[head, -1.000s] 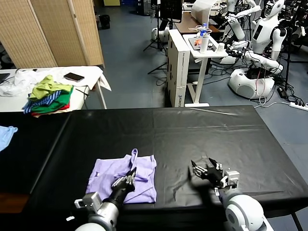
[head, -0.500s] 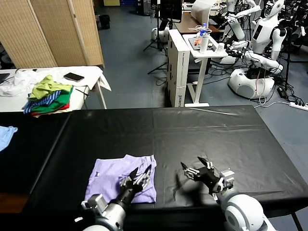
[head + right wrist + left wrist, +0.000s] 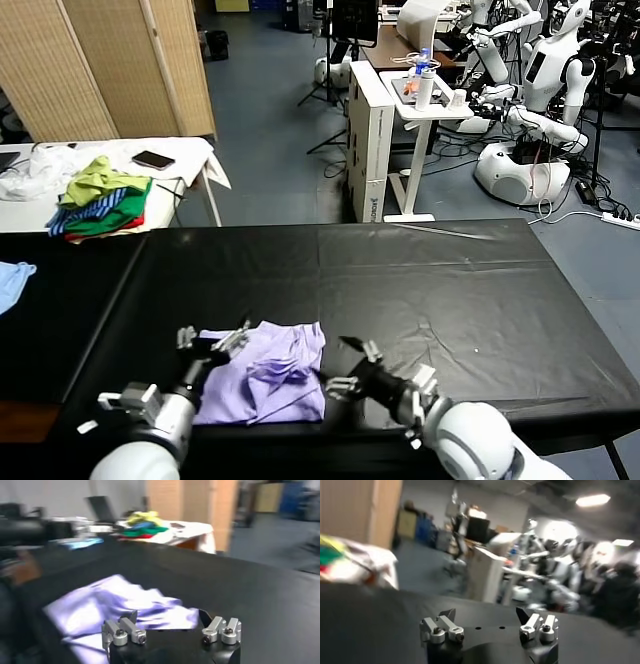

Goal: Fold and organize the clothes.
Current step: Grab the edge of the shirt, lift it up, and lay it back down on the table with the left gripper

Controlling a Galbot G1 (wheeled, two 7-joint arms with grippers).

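Note:
The pale lavender T-shirt lies rumpled and partly folded on the black table, near its front edge. My left gripper stands open at the shirt's far left corner, with nothing between its fingers; in the left wrist view the left gripper shows only black table ahead. My right gripper is open just off the shirt's right edge. The right wrist view shows the right gripper with the T-shirt lying right in front of its wide-set fingers.
A white side table at the back left carries a green, yellow and striped garment pile and a phone. A light blue garment lies at the far left. A white stand and other robots are behind.
My left gripper has opened, let go of the shirt and swung left to its far corner. My right gripper has moved left to the shirt's right edge. The shirt now lies more bunched.

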